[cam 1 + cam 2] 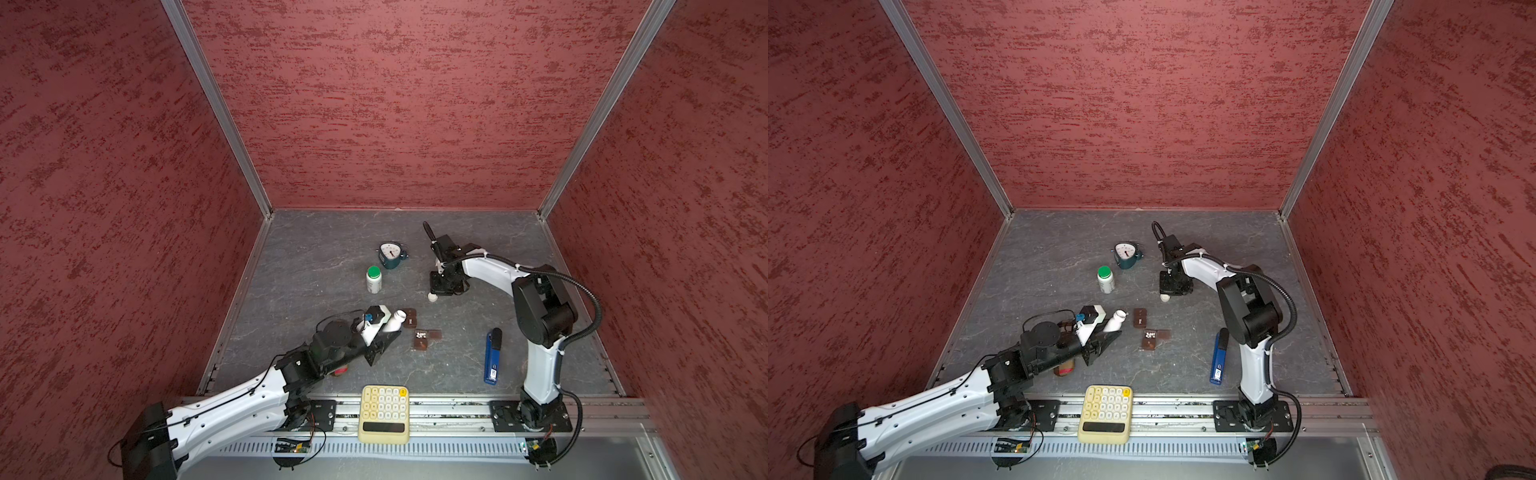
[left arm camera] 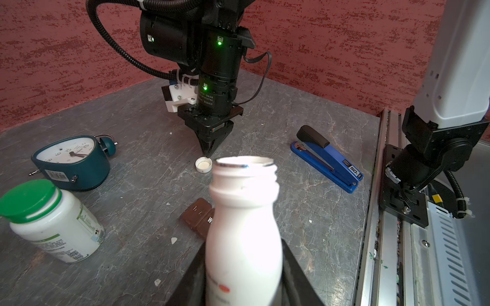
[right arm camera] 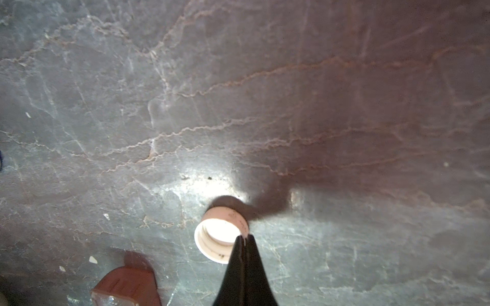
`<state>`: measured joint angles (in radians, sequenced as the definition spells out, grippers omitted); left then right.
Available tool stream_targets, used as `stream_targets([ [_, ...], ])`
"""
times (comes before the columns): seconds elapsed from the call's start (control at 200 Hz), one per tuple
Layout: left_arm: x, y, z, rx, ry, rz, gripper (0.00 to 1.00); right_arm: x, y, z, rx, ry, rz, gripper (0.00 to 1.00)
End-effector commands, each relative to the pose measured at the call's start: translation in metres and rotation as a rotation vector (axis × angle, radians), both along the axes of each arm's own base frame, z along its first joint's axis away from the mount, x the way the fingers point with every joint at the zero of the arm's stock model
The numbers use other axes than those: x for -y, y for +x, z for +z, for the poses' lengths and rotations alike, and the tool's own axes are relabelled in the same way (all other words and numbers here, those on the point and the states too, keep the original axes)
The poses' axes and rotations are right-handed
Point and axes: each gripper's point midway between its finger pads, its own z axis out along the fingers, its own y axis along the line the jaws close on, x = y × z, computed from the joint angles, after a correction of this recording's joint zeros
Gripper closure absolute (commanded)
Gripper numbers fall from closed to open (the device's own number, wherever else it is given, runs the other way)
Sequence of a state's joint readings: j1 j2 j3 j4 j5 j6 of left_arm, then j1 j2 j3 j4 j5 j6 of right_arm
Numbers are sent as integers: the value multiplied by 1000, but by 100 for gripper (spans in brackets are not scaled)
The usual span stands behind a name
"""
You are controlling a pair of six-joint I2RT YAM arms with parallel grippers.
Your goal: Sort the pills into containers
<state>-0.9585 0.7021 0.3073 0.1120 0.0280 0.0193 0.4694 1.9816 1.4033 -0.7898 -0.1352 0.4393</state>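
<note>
The left hand (image 1: 384, 338) grasps an open white plastic bottle (image 2: 242, 212), tilted near the middle of the grey counter (image 1: 316, 266), beside two dark brown plastic pill-box pieces (image 1: 423, 340). Tiny white pills (image 1: 421, 333) lie in one open cell. The right hand (image 3: 244, 239) is clenched, its tips at the rim of an upturned white cap (image 3: 212, 238).

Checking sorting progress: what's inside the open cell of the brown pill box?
Several tiny white pills lie in the open cell of the dark brown plastic pill box, too small to count. The closed cells hide their contents.

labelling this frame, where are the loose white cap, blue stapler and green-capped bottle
loose white cap (image 2: 203, 165): left wrist view, hollow inside
blue stapler (image 1: 491, 361): in a top view, blue body
green-capped bottle (image 1: 374, 285): in a top view, white body
</note>
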Motion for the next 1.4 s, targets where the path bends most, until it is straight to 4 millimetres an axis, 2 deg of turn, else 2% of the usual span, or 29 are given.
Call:
stream_targets([
  [0.0, 2, 1, 11, 19, -19, -9, 100, 1, -1, -8, -13, 1, 12, 99],
  [1.087, 2, 2, 10, 13, -15, -5, 100, 19, -7, -21, -25, 3, -14, 100],
  [1.267, 2, 2, 10, 13, -17, -5, 100, 22, -6, -20, -20, -8, -19, 100],
  [1.398, 2, 3, 10, 12, -15, -4, 100, 31, 0, -6, 19, -43, -38, 100],
])
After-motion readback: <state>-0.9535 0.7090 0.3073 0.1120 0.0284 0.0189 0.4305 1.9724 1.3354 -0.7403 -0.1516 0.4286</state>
